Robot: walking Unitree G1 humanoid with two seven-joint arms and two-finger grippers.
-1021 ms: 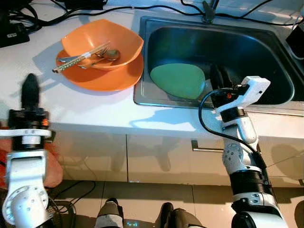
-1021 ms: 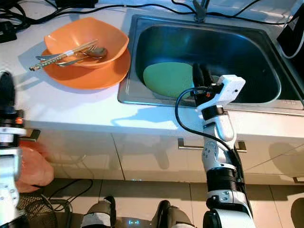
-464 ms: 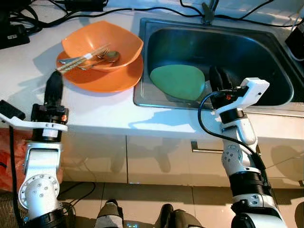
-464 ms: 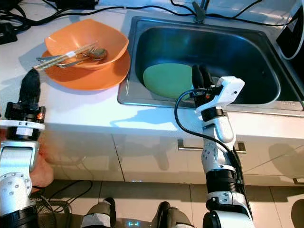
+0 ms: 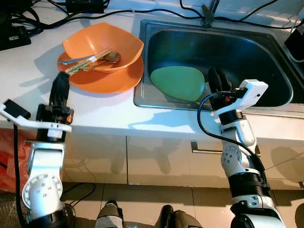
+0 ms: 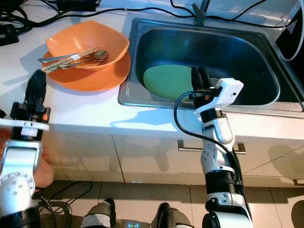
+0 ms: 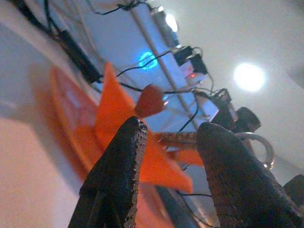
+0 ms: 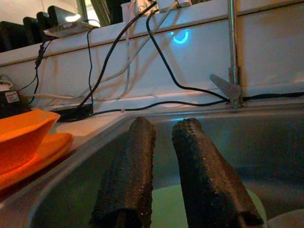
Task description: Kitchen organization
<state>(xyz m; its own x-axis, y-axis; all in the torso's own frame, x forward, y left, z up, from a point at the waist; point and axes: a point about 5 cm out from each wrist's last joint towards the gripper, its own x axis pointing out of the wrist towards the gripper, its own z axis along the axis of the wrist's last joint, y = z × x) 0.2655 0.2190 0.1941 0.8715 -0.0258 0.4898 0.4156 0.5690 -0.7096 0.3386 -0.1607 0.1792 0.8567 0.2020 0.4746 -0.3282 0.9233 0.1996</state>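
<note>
dishes first: the orange bowl (image 5: 102,45) sits nested on the orange plate (image 5: 102,78) on the white worktop (image 5: 95,111), just left of the sink (image 5: 266,28). chopsticks (image 5: 88,61) and a spoon (image 5: 111,57) lie loose inside it. i judge the bowl and plate light, stiff and smooth, likely plastic and a bit slippery, so the near rim is the place to pinch, kept level or the cutlery slides. a green plate (image 5: 178,81) lies flat in the sink. my left tool (image 5: 60,85) is raised at the worktop edge, just short of the orange plate's rim, fingers parted and holding nothing. my right tool (image 5: 216,78) reaches over the sink's front edge above the green plate, fingers slightly parted, empty.
</note>
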